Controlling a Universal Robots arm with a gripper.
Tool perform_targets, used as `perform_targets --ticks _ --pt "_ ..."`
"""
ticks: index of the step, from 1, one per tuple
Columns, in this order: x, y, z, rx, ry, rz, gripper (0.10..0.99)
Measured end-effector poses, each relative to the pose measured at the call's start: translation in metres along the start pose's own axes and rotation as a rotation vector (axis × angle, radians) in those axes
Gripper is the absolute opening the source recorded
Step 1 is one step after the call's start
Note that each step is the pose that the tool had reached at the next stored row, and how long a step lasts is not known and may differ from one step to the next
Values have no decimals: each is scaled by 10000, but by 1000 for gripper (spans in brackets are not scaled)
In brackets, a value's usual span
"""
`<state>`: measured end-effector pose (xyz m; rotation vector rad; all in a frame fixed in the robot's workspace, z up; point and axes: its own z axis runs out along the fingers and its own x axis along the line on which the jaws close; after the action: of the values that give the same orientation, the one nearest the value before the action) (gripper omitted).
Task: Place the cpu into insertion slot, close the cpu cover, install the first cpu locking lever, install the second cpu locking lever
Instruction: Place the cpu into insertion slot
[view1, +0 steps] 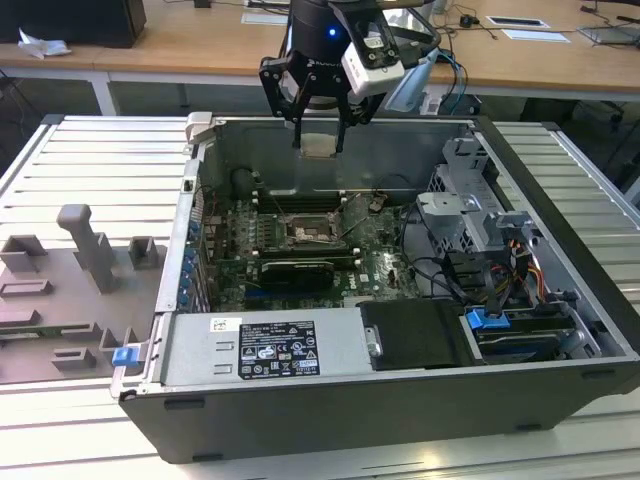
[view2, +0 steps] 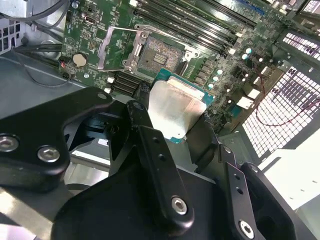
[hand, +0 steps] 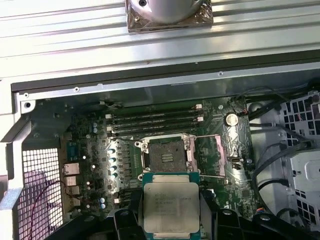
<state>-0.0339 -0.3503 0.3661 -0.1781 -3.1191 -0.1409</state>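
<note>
Tool (view1: 319, 142): clamped on two opposite edges of the cpu (hand: 171, 207).
Cpu: judged light, stiff, flat, fragile underneath; best held by its edges.
Below the tool: bare insertion slot (hand: 165, 156), with the cpu cover (hand: 210, 157) open beside it.

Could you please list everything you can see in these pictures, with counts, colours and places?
computer case: one, black, open, lying on the slatted table.
motherboard: one, green, inside the case.
socket: one, empty, mid-board.
cpu cover: one, grey, flipped open beside the socket.
cpu: one, silver, held above the board.
black card: one, beside the socket.
fixture tray: one, grey, the exterior view's left.
gripper: one, black, shut on the cpu.
</note>
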Motion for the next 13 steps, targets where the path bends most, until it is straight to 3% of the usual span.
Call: perform_targets --ticks 13 --pt "0 0 4 -6 -24 258 541"
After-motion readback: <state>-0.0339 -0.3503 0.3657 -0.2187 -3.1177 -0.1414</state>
